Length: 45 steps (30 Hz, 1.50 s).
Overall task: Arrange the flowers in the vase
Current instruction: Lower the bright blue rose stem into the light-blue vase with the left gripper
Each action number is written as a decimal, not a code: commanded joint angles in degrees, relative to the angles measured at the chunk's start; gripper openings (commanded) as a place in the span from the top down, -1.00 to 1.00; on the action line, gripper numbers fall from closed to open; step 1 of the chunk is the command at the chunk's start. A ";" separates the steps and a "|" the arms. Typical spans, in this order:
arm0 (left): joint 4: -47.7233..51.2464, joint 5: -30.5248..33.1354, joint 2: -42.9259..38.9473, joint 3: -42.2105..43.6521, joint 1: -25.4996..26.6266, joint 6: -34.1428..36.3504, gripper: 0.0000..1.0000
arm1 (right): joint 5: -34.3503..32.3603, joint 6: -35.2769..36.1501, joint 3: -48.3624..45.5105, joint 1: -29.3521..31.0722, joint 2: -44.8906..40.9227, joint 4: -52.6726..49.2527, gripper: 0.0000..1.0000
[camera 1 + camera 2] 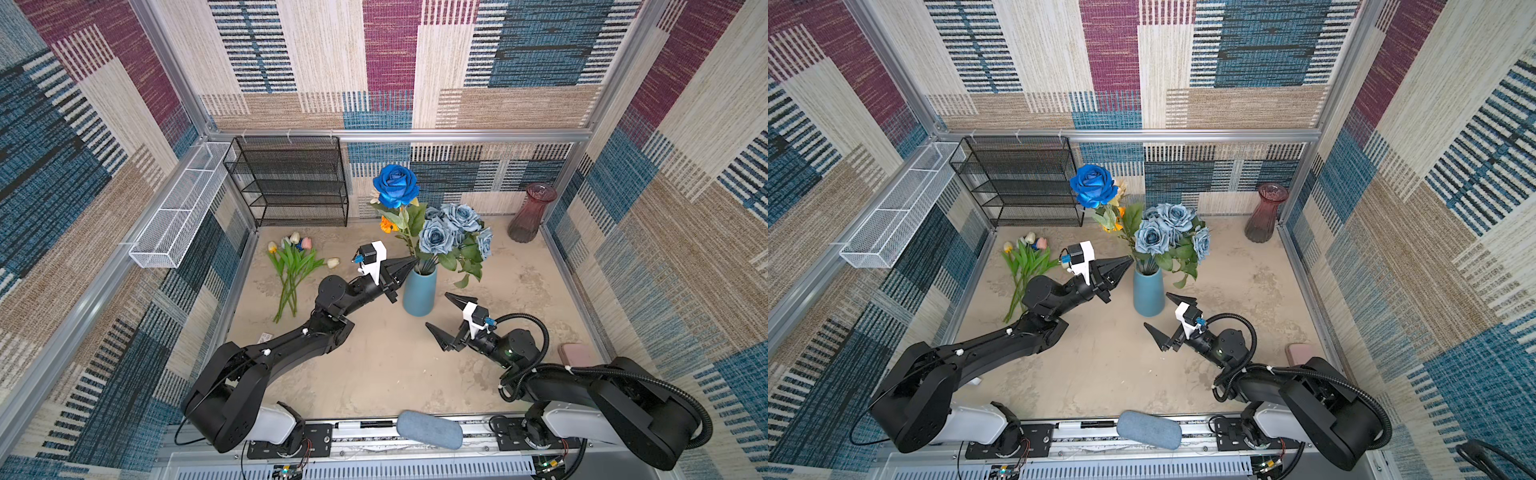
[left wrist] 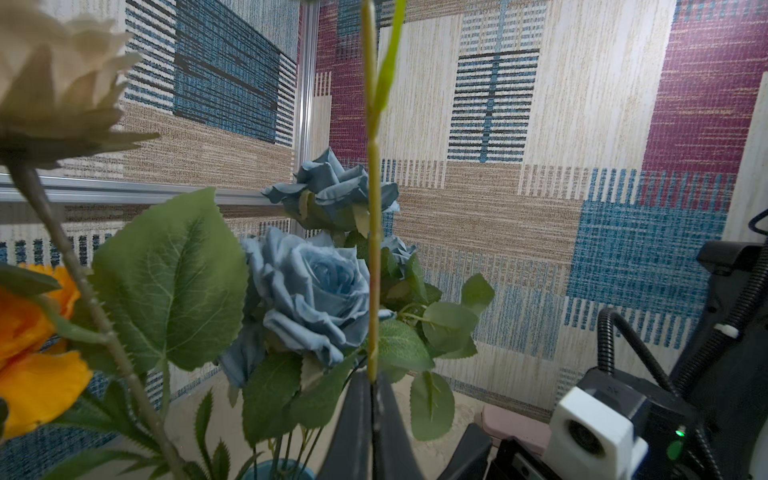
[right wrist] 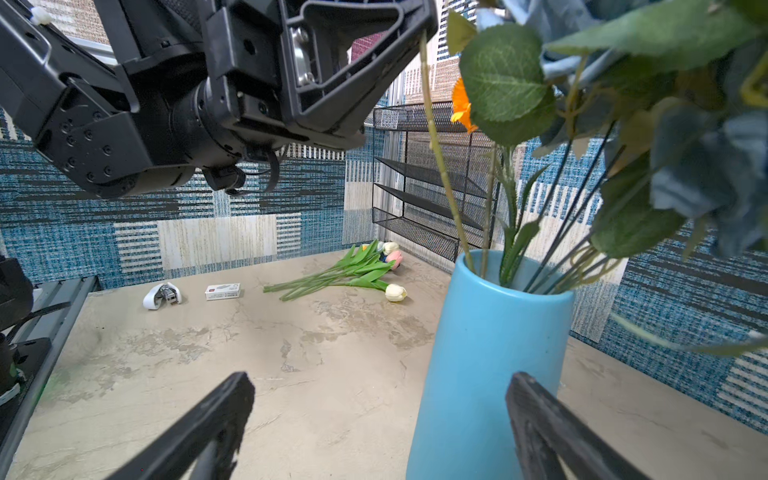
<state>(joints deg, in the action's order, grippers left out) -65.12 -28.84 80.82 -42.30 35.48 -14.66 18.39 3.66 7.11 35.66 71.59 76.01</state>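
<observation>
Right tool [image 3: 380, 384] gapes by blue vase [image 3: 490, 353]; white box [image 3: 223, 291] label unreadable.

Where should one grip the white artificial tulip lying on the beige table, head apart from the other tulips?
Probably on the bare green stem of the white artificial tulip, below its leaves, from straight above, jaws across it. It lies flat on the beige table, so only the top side is free.

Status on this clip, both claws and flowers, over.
Left claw shut on a green stem at the blue vase mouth. Right claw open, empty, beside it. Tulips lie on table.
</observation>
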 commanded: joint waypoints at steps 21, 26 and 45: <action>29.28 1.00 -8.69 -7.09 0.02 10.60 0.74 | 0.24 -1.29 0.53 0.11 0.12 1.33 -0.97; 40.31 1.01 -6.72 -13.15 0.02 12.28 0.89 | 0.33 -1.24 0.71 0.11 0.61 1.40 -0.97; 44.01 0.60 -0.25 -16.41 0.02 13.16 0.98 | 0.02 -1.11 0.80 0.11 1.11 1.60 -0.97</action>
<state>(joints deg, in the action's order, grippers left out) -19.70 -27.20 79.92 -59.05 35.51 -1.50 18.06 2.85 7.55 35.66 72.88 76.03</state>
